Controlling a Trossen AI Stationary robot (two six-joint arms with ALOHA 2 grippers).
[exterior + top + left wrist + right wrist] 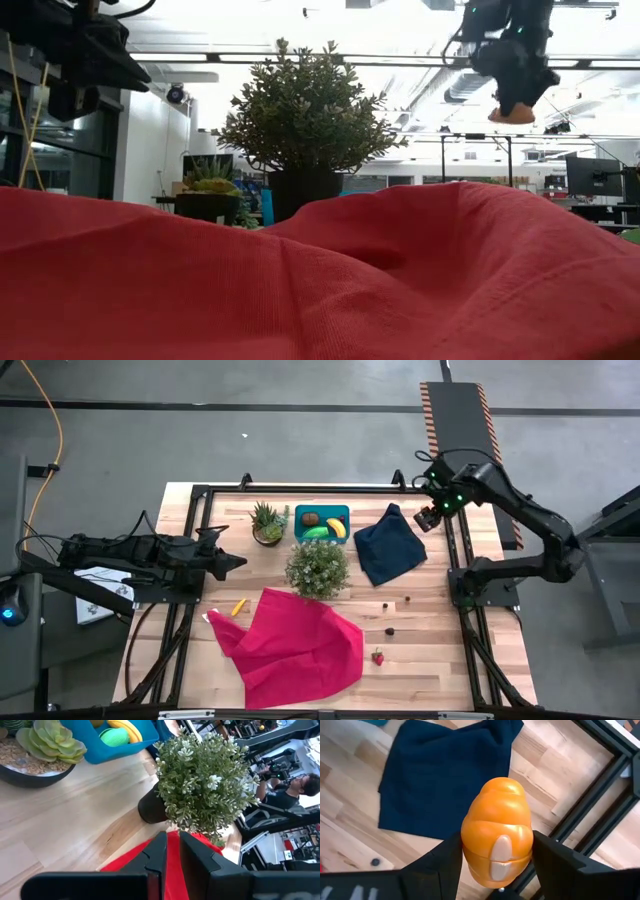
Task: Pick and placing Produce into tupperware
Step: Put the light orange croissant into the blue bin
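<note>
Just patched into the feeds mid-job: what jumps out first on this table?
The big red cloth sprawls across the table's near middle, beside the bushy plant. The right hand hangs high over the table's far right edge beside the navy cloth, clamping an orange piece. The teal tub already holds a banana and a green piece.

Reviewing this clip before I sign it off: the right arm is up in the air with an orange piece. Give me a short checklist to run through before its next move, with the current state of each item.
1. Grip: right tool shut on the orange piece, fingers on both its sides. Ok.
2. Lift: orange piece hangs well above the table in the low view. Ok.
3. Position: right tool is beyond the navy cloth, not yet over the tupperware. Not ok.
4. Room in the tupperware: banana, green piece and brown oval already inside; free space cannot tell.
5. Left tool: shut, holding nothing, left of the bushy plant, off the path. Ok.
</note>
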